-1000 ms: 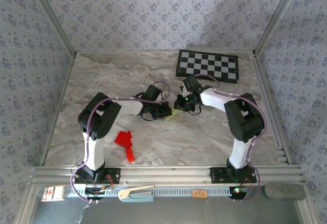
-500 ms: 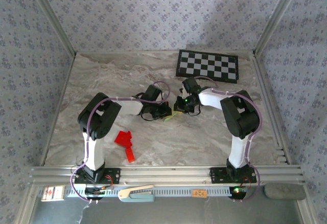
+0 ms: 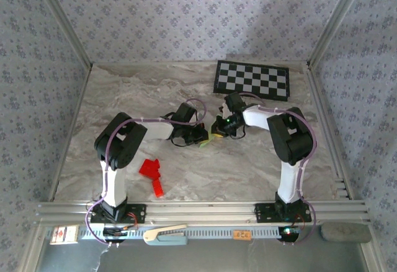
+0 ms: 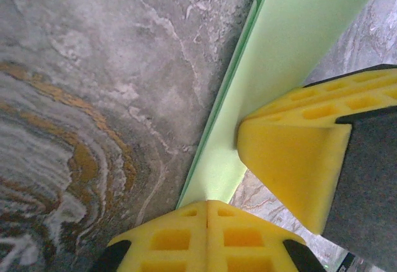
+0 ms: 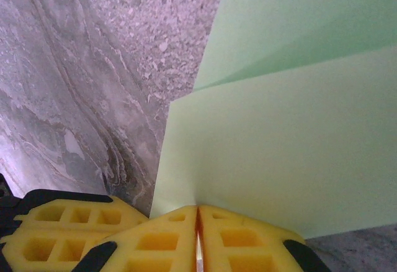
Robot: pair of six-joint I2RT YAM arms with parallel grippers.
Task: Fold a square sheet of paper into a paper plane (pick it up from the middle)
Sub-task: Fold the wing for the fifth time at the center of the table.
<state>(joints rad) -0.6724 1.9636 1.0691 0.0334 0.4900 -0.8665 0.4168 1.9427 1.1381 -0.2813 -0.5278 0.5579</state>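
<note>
Pinching the thin pale green folded sheet of paper point(image 5: 279, 160) from 9 o'clock, the left hand point(image 4: 208, 213) is pressed together on one edge. The right hand point(image 5: 197, 216) pinches the sheet from 3 o'clock, near the marble table's point(image 3: 142, 92) centre.

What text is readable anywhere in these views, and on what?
No text is legible.
White-and-red sticker at the near edge: too small to read.
Orange tag at the near edge: too small to read.
Green paper and checkerboard: no print.
</note>
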